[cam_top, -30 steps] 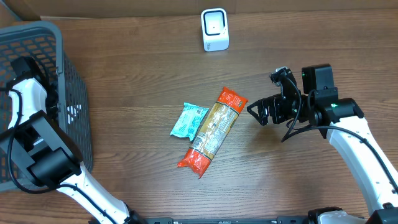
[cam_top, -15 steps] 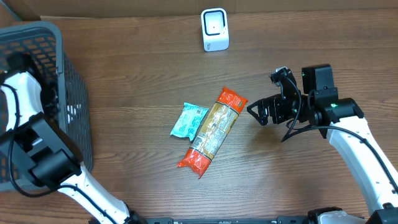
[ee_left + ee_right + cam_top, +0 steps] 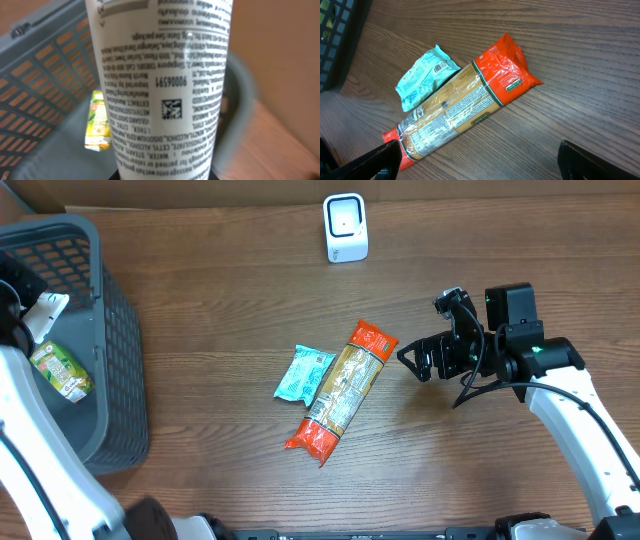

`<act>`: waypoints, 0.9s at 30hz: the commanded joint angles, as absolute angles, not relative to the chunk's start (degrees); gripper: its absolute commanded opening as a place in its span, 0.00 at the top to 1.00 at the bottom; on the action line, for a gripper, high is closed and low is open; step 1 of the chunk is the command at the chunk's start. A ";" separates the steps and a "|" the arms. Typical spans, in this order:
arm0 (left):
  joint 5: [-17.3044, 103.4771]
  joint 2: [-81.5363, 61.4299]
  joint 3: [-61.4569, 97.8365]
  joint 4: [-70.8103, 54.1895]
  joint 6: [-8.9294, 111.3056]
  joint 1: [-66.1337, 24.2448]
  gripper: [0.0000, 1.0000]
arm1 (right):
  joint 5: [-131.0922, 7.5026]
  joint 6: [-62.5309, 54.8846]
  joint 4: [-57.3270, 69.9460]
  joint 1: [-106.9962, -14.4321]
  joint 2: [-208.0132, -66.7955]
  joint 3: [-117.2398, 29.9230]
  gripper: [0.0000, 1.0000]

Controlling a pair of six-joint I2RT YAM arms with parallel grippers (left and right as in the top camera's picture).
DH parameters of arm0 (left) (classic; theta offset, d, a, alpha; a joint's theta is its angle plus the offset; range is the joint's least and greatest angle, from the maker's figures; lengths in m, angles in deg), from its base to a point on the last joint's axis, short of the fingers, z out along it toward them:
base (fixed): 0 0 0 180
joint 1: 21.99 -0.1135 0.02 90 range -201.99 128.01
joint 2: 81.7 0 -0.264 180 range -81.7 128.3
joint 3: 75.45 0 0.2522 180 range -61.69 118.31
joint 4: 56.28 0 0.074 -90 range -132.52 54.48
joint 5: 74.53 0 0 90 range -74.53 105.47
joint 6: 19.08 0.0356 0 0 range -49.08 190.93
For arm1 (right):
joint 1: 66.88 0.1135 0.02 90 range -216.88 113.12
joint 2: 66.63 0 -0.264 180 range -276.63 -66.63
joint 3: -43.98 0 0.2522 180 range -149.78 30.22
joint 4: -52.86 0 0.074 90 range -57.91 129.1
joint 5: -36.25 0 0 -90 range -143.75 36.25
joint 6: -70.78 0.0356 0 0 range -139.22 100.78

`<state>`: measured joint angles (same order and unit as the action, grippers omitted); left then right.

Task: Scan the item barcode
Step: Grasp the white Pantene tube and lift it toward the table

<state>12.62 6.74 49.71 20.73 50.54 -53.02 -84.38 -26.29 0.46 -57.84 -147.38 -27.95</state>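
My left gripper (image 3: 22,320) hangs over the grey basket (image 3: 110,330) at the far left, shut on a white tube (image 3: 47,308). In the left wrist view the tube (image 3: 165,85) fills the frame, showing small black print and a square code; my fingers are mostly hidden under it. The white scanner (image 3: 346,227) stands at the table's back centre. My right gripper (image 3: 415,360) is open just right of the orange pasta packet (image 3: 343,390). In the right wrist view the fingertips (image 3: 375,160) stand wide apart over bare wood, with nothing between them.
A teal snack packet (image 3: 303,373) lies against the pasta packet's left side. A yellow-green packet (image 3: 60,370) lies in the basket, also seen past the tube (image 3: 97,122). The basket's slatted wall (image 3: 45,65) is close behind the tube.
My left arm has risen out of the basket toward the left edge with the white tube, uncovering the yellow-green packet. The right arm has not moved.
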 commanded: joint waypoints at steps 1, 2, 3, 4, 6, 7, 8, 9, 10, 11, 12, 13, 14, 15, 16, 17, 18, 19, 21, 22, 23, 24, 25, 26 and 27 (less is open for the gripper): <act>15.59 3.18 50.58 21.43 52.36 -48.91 0.96 | -84.27 -26.14 0.64 -57.91 -147.45 -29.05 0.00; 15.61 2.33 50.58 22.02 52.34 -47.18 0.96 | -84.30 -26.14 0.64 -57.91 -147.45 -29.05 0.00; 15.57 1.63 50.58 22.74 52.38 -44.82 0.96 | -84.30 -26.14 0.64 -57.91 -147.45 -29.05 0.00; 15.63 1.35 50.56 23.07 52.60 -43.42 0.96 | -84.30 -26.14 0.64 -57.91 -147.45 -29.05 0.00; 16.75 1.15 50.56 23.50 54.06 -38.97 0.96 | -84.30 -26.14 0.64 -57.91 -147.45 -29.05 0.00; 17.93 1.39 50.52 23.52 55.05 -36.28 0.96 | -84.30 -26.14 0.64 -57.91 -147.45 -29.05 0.00; 18.65 1.63 50.49 23.52 55.70 -34.29 0.96 | -84.30 -26.14 0.64 -57.91 -147.45 -29.05 0.00; 19.26 2.09 50.43 23.59 56.23 -32.01 0.96 | -84.30 -26.14 0.64 -57.91 -147.45 -29.05 0.00; 19.83 2.50 50.43 23.72 56.95 -30.20 0.96 | -84.30 -26.14 0.64 -57.91 -147.45 -29.05 0.00; 19.98 3.36 50.43 24.16 57.91 -27.69 0.96 | -84.30 -26.14 0.64 -57.91 -147.45 -29.05 0.00; 19.98 4.03 50.43 24.66 58.56 -26.07 0.96 | -84.30 -26.14 0.64 -57.91 -147.45 -29.05 0.00; 19.98 4.95 50.43 25.34 59.50 -24.15 0.96 | -84.27 -26.14 0.64 -57.91 -147.45 -29.05 0.00; 19.98 5.98 50.43 26.23 60.23 -22.51 0.96 | -84.30 -26.14 0.64 -57.91 -147.45 -29.05 0.00; 19.98 7.09 50.43 27.15 60.75 -21.00 0.96 | -84.30 -26.14 0.64 -57.91 -147.45 -29.05 0.00; 19.98 8.36 50.43 28.16 61.30 -19.51 0.95 | -84.30 -26.14 0.64 -57.91 -147.45 -29.05 0.00; 19.98 9.52 50.43 29.05 62.26 -18.29 0.96 | -84.30 -26.14 0.64 -57.91 -147.45 -29.05 0.00; 19.94 11.36 50.43 30.45 63.48 -16.63 0.96 | -84.30 -26.14 0.64 -57.91 -147.45 -29.05 0.00; 19.92 12.89 50.43 31.41 64.44 -15.47 0.96 | -84.30 -26.14 0.64 -57.91 -147.45 -29.05 0.00; 19.57 15.97 50.43 33.03 65.73 -13.81 0.96 | -84.30 -26.14 0.64 -57.91 -147.45 -29.05 0.00; 19.35 17.76 50.43 33.78 66.30 -13.11 0.96 | -84.30 -26.14 0.64 -57.91 -147.45 -29.05 0.00; 19.33 19.77 50.43 34.26 67.00 -12.54 0.96 | -84.30 -26.14 0.64 -57.91 -147.45 -29.05 0.00; 19.33 21.96 50.43 34.65 67.94 -12.08 0.96 | -84.30 -26.14 0.64 -57.91 -147.45 -29.05 0.00; 19.31 24.05 50.43 34.82 68.84 -11.84 0.96 | -84.30 -26.14 0.64 -57.91 -147.45 -29.05 0.00; 19.35 26.37 50.43 34.87 69.78 -11.78 0.96 | -84.30 -26.14 0.64 -57.91 -147.45 -29.05 0.00; 19.31 28.60 50.43 34.87 70.45 -11.78 0.96 | -84.30 -26.14 0.64 -57.91 -147.45 -29.05 0.00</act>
